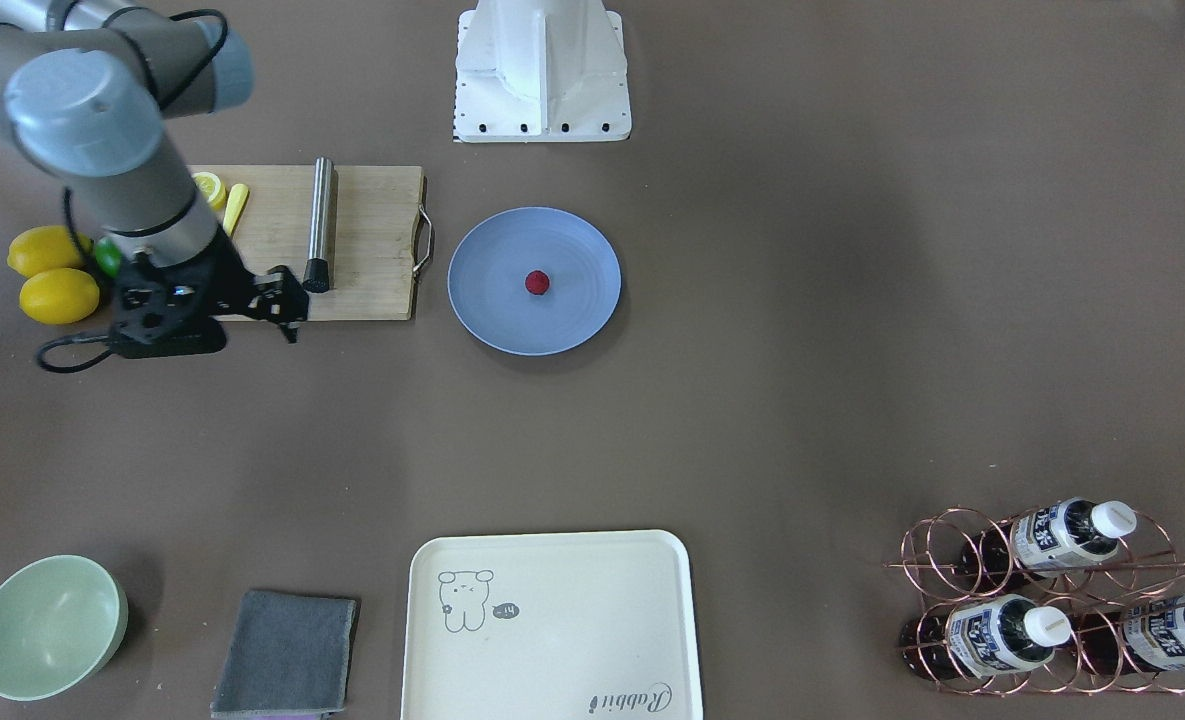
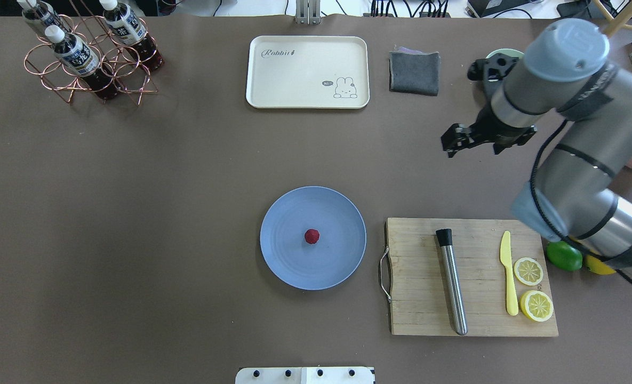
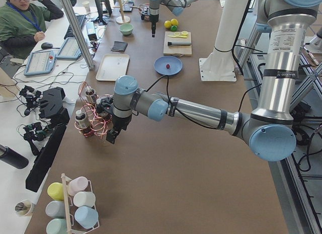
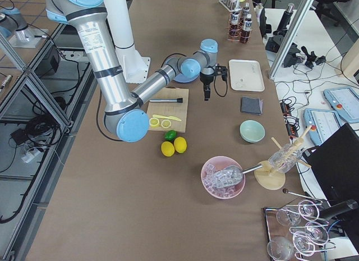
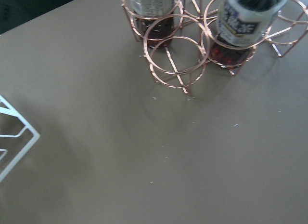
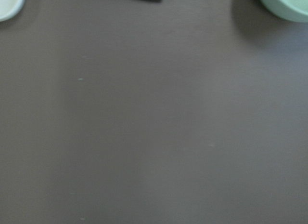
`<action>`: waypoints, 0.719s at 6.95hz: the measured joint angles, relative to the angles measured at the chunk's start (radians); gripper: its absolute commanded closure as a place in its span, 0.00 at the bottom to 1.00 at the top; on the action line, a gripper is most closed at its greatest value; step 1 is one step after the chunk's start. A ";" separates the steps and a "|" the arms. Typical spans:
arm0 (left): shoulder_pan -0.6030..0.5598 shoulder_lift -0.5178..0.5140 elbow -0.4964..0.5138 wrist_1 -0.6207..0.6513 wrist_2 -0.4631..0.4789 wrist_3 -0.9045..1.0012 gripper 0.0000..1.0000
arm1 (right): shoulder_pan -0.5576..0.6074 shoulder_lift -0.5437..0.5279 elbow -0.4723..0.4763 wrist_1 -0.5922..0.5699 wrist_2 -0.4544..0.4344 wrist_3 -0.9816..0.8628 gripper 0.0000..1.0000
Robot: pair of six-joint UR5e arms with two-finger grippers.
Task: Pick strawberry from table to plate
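Strawberry (image 2: 311, 236) lay near the centre of the light-blue plate (image 2: 292, 266), off the table (image 2: 161, 213); placing step judged done. Right gripper (image 2: 455, 141) hung well apart from the plate, over bare table beyond the cutting board (image 2: 417, 277), carrying nothing; jaws wide open. Left gripper (image 3: 111, 135) hovered by the bottle rack (image 3: 93, 121), seen only side-on; whether open or closed unclear; holding nothing. Next move likely just parking the arms, plate undisturbed.

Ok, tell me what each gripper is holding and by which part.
Nothing that shows. The strawberry lies untouched on the plate. The right gripper looks bare; the left gripper, seen only side-on, shows nothing.
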 measured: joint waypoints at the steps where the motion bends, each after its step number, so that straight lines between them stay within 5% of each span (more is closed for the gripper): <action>1: -0.009 0.005 0.001 0.018 0.002 0.002 0.02 | 0.114 -0.075 -0.003 0.000 0.076 -0.136 0.00; 5: -0.016 0.003 0.064 0.031 -0.039 -0.002 0.02 | 0.515 -0.286 -0.069 -0.002 0.233 -0.576 0.00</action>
